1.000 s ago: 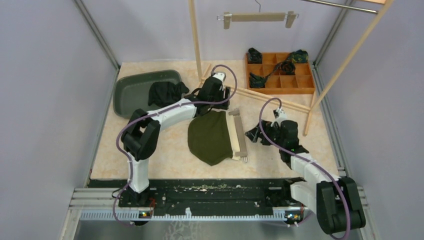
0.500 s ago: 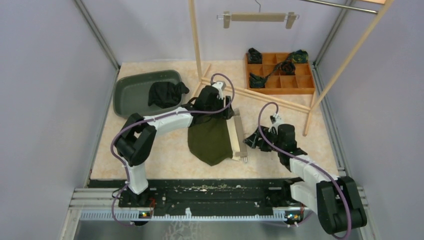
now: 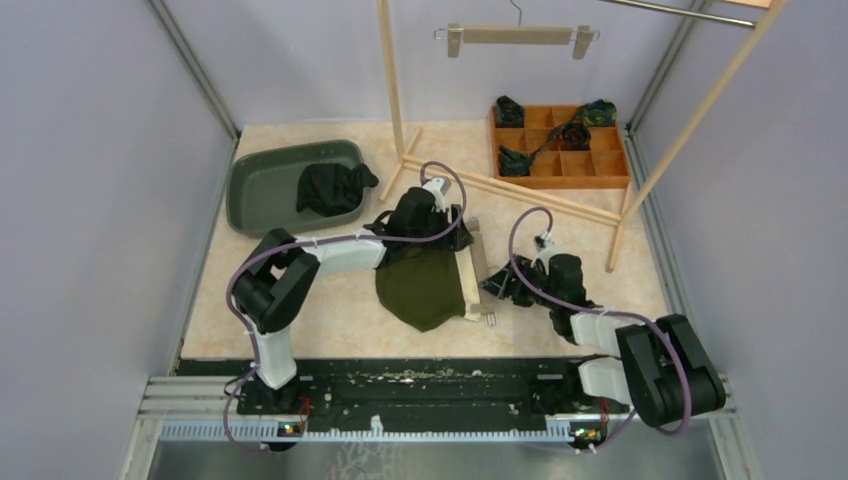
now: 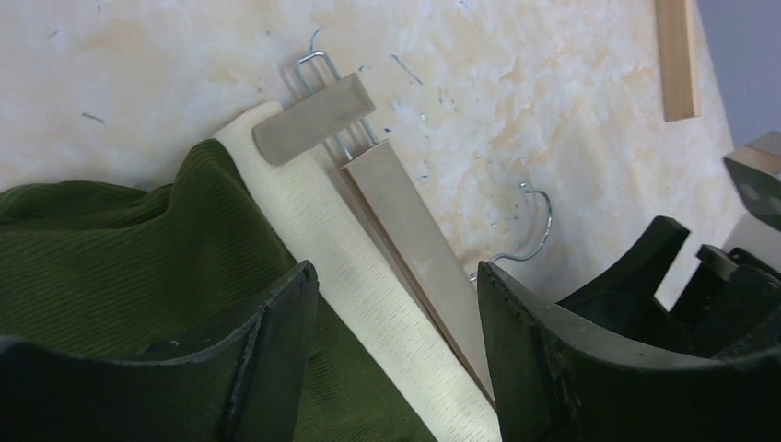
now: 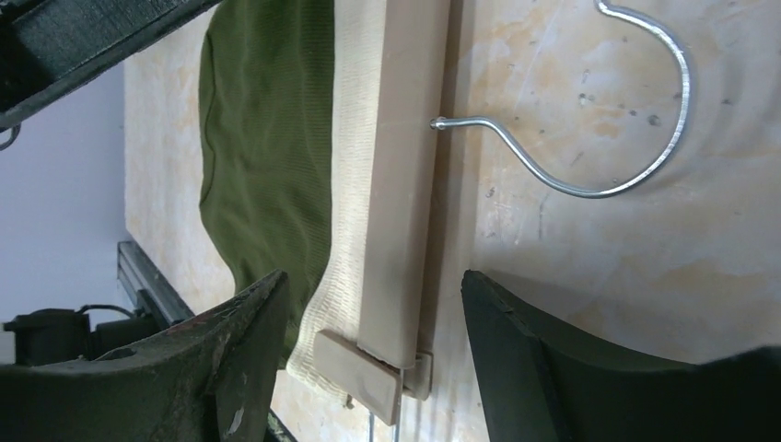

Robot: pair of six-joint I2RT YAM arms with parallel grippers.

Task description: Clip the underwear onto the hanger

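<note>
Waistband set against hanger; clipping judged pending.
Top view: underwear lies on the surface, waistband along the hanger. Left wrist: left end effector released, straddling both. Right wrist: right end effector released near the clip, judged next to be pressed open.

Green underwear alongside wooden hanger

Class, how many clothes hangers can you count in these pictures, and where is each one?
2. One hanger hangs high at the back. The second hanger lies flat beside the green underwear, against its pale waistband. None seems hidden.
</note>
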